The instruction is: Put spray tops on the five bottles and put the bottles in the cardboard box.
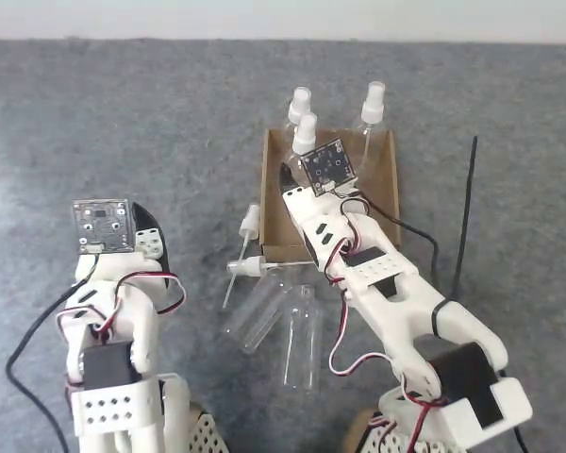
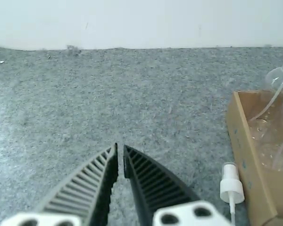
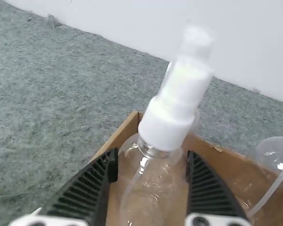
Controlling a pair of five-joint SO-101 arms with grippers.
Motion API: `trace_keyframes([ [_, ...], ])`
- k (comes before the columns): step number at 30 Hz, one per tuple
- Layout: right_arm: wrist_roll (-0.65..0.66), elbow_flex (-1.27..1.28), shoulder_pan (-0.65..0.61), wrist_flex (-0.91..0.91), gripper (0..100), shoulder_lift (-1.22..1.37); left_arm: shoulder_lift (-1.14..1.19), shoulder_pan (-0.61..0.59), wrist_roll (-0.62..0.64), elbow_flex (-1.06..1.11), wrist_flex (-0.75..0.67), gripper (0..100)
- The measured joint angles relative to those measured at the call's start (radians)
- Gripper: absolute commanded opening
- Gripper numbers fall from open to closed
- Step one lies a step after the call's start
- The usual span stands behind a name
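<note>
**Capped bottle held upright at the box**

The right hand (image 3: 151, 165) grips a clear plastic bottle with a white spray top (image 3: 148, 193) by its body. This leaves the top free, likely so the bottle can stand in the brown cardboard box (image 3: 114, 141) beneath the hand. The bottle's long axis runs near vertical, nozzle up. Nearer the robot, two uncapped clear bottles (image 1: 259, 311) lie flat on the grey desk (image 1: 123, 123), necks towards the box. The left hand (image 2: 120, 157) is closed and empty, well apart.
</note>
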Motion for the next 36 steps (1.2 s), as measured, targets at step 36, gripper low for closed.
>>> trace_keyframes([
  [36,0.002,0.011,-0.044,0.11,31.4,-0.092,0.0,0.0,0.0,0.0,0.0,1],
])
